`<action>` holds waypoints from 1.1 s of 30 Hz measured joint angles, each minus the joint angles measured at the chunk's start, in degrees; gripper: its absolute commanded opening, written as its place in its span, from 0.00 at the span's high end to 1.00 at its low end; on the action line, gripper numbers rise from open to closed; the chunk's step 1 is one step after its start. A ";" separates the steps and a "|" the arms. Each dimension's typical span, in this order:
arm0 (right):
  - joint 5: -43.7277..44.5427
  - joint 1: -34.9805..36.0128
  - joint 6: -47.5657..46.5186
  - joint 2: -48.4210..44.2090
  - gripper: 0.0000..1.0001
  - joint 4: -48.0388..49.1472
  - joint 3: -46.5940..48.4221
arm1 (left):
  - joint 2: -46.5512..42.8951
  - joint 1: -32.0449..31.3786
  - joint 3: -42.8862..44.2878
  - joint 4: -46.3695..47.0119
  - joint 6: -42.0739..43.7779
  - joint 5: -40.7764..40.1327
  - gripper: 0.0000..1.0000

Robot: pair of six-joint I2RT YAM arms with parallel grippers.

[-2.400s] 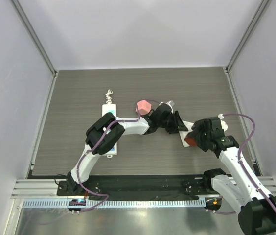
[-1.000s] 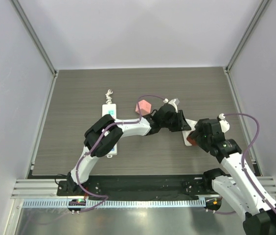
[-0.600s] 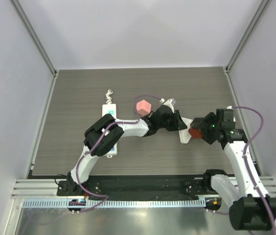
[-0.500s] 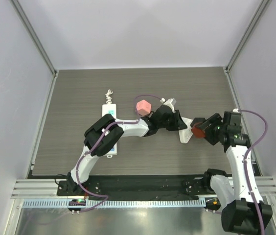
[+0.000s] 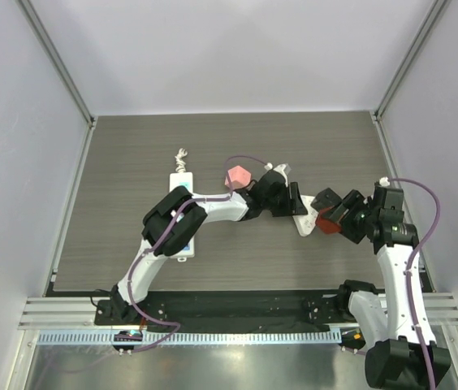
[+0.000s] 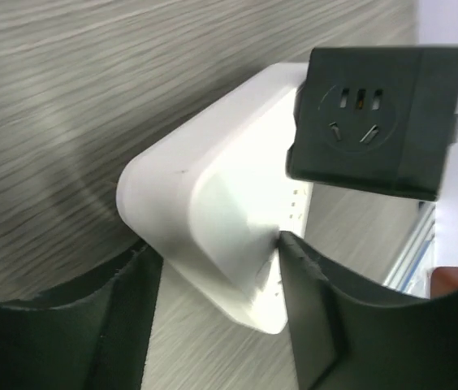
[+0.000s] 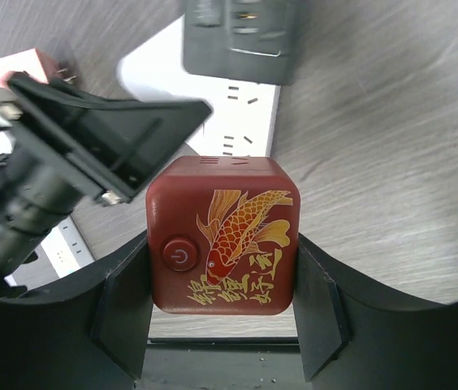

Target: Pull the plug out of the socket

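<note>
The white socket strip (image 5: 301,223) lies on the table, and my left gripper (image 5: 284,201) is opening at its end; in the left wrist view the fingers are at the near end of the strip (image 6: 213,215). A black adapter (image 6: 378,120) sits plugged in the strip. My right gripper (image 5: 336,214) is shut on the red cube plug (image 5: 326,222), held just right of the strip. In the right wrist view the red plug (image 7: 223,244), with a gold fish and a power button, sits between the fingers, with the strip (image 7: 241,114) and black adapter (image 7: 241,32) beyond it.
A pink plug (image 5: 235,175) lies behind the left arm. A second white power strip (image 5: 181,184) with a bundled cord (image 5: 182,154) lies at the left, partly under the left arm. Frame posts and walls bound the table's sides.
My right gripper has risen and turned a little with the red plug. The left gripper has started to open at the strip.
</note>
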 measured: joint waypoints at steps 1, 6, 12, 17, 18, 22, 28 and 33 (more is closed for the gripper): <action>0.00 0.00 -0.37 0.35 0.99 0.02 0.46 | 0.13 0.24 0.00 -1.55 0.11 -0.04 0.36; 0.02 0.44 -2.89 2.54 0.99 -0.46 2.58 | -0.26 1.46 0.48 -4.70 0.50 1.77 0.29; 0.63 5.60 -2.99 3.21 0.99 -0.63 3.37 | -4.48 2.54 -3.41 -8.26 1.42 3.72 0.28; 3.63 16.59 0.11 3.96 0.99 1.05 3.30 | -12.74 3.69 -10.43 -10.67 3.56 5.70 0.30; 4.02 19.12 1.14 4.48 0.99 1.88 3.26 | -15.28 4.04 -12.26 -10.97 3.91 5.90 0.30; 6.71 27.67 5.25 7.78 0.99 6.08 2.82 | -28.98 7.56 -19.76 -12.37 5.16 4.96 0.29; 9.01 37.13 10.32 17.31 0.98 15.82 2.56 | -48.28 18.60 -24.26 -15.04 5.84 0.15 0.26; 9.20 44.63 14.14 26.86 0.94 28.00 2.45 | -55.71 26.12 -25.94 -16.28 6.51 -1.31 0.25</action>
